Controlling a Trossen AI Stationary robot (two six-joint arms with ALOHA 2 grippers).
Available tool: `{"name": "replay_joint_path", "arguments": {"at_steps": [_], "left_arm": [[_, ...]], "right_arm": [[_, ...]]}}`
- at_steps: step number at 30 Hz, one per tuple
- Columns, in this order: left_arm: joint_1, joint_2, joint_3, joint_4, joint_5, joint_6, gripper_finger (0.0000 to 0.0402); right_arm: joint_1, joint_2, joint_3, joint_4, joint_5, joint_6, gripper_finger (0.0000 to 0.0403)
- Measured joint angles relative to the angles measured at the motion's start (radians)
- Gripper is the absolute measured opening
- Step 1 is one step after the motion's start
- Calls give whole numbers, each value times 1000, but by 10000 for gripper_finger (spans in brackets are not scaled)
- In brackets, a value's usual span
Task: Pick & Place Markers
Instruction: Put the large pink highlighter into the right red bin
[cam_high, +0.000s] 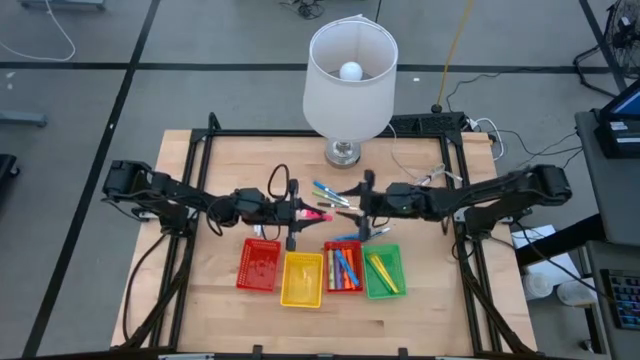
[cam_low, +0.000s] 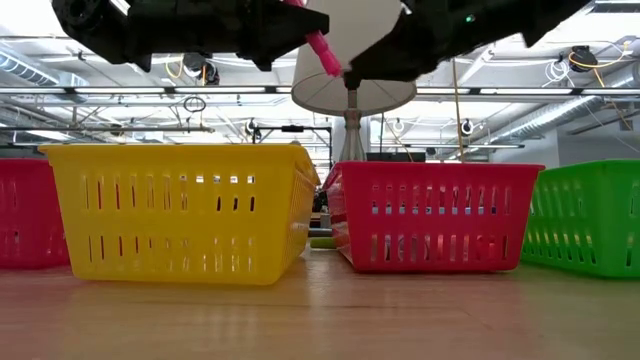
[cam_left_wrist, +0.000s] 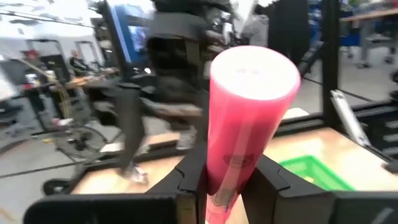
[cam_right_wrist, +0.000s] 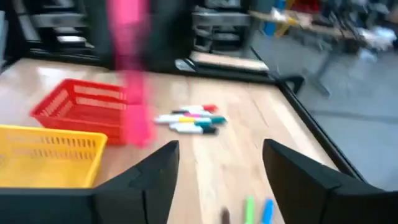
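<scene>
My left gripper (cam_high: 303, 213) is shut on a pink marker (cam_high: 319, 214) above the table's middle, over the trays. In the left wrist view the marker (cam_left_wrist: 249, 112) stands up between the fingers. My right gripper (cam_high: 355, 207) faces it from the right, open (cam_right_wrist: 221, 180) and holding nothing, with the pink marker (cam_right_wrist: 130, 81) a little ahead of its fingertips. Several loose markers (cam_high: 330, 190) lie flat on the wood farther back. More markers lie in the right-hand red tray (cam_high: 343, 267) and the green tray (cam_high: 384, 270). My left gripper pinches the pink marker near its middle between its two fingers (cam_left_wrist: 189, 177). The fingers come level from the table's left and cross the marker. Lifted clear of the table, the marker sticks out toward my right gripper, its lower end (cam_low: 327, 58) pointing steeply down.
A row of mesh trays stands near the front: red (cam_high: 260, 265), yellow (cam_high: 302, 280), red and green. A white-shaded lamp (cam_high: 349, 80) stands at the table's far middle. A black frame (cam_high: 200, 150) borders the wooden top.
</scene>
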Motion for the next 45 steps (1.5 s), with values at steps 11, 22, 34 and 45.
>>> {"name": "replay_joint_path", "arguments": {"at_steps": [11,22,34,45], "left_arm": [[-11,0,0,-113,72,-216,72],[-96,200,252,-429,75,-261,66],[-142,376,510,-737,231,-205,72],[-133,377,509,-771,230,-282,142]], "right_arm": [[0,-188,0,-190,-5,111,208],[0,-188,0,-153,-6,66,203],[0,-188,0,-151,-9,49,201],[0,-188,0,-137,-10,43,201]]}}
